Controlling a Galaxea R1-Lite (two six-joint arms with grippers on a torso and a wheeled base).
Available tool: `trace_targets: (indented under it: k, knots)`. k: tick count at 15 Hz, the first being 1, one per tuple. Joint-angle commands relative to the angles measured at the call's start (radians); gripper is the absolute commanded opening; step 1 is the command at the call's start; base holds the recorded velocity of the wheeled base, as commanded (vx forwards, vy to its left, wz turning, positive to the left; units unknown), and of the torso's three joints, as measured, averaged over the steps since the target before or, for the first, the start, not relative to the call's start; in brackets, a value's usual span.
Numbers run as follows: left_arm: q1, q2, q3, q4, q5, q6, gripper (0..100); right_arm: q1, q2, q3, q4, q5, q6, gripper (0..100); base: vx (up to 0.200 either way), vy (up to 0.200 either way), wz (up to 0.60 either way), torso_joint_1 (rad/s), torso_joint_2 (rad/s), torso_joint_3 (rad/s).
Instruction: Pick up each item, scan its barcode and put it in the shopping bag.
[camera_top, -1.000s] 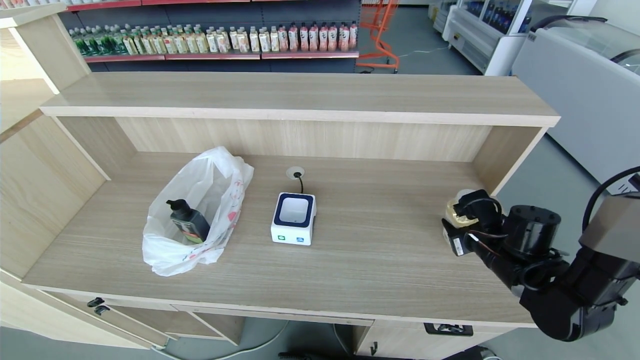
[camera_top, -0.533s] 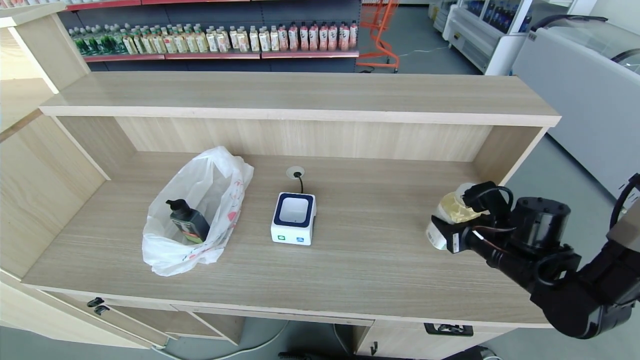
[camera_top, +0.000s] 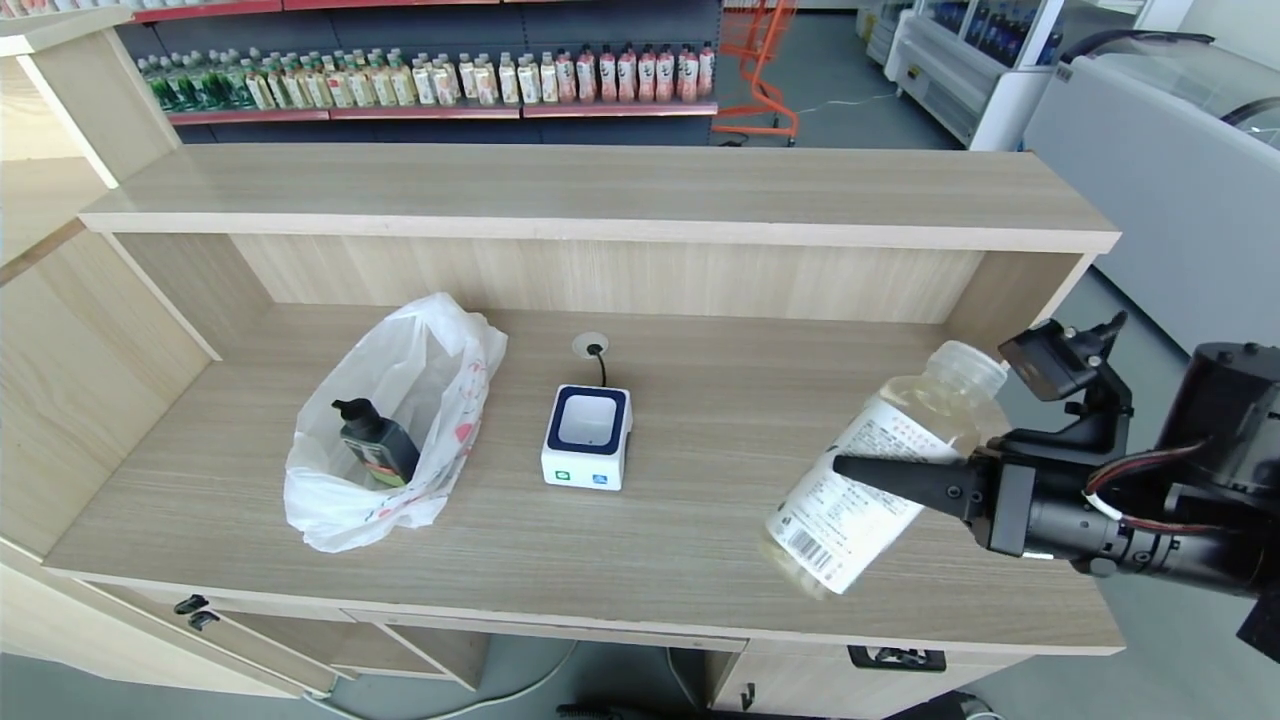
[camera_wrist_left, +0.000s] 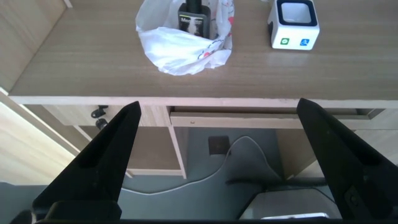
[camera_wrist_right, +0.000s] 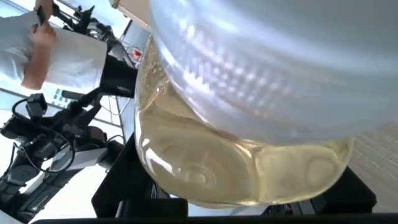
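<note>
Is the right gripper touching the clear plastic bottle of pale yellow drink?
Touching. Head view: a black finger of the right gripper lies across the bottle's white label, holding it tilted above the wooden counter.

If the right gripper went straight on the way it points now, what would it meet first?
Probably the scanner: the right gripper, shut on the bottle, points across the counter toward it, though its height is unclear.

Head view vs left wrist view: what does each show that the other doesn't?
Head view: right gripper shut on a tilted bottle of pale drink, barcode label showing; drink shelves behind.
Left wrist view: left gripper open, off the front of the counter, framing the drawer front.
Both: shopping bag holding a dark bottle, and the scanner.
</note>
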Motion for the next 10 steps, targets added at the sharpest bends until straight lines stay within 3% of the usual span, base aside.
trace_targets:
  k: [1, 10]
  knots:
    - [0.0, 0.001, 0.002, 0.0, 0.0, 0.0, 100, 0.052, -0.102, 0.004, 0.04, 0.015, 0.005, 0, 0.0, 0.0, 0.0, 0.0, 0.0, 0.0]
    - [0.0, 0.001, 0.0, 0.0, 0.0, 0.0, 100, 0.181, -0.135, -0.042, 0.066, 0.018, 0.071, 0, 0.0, 0.0, 0.0, 0.0, 0.0, 0.0]
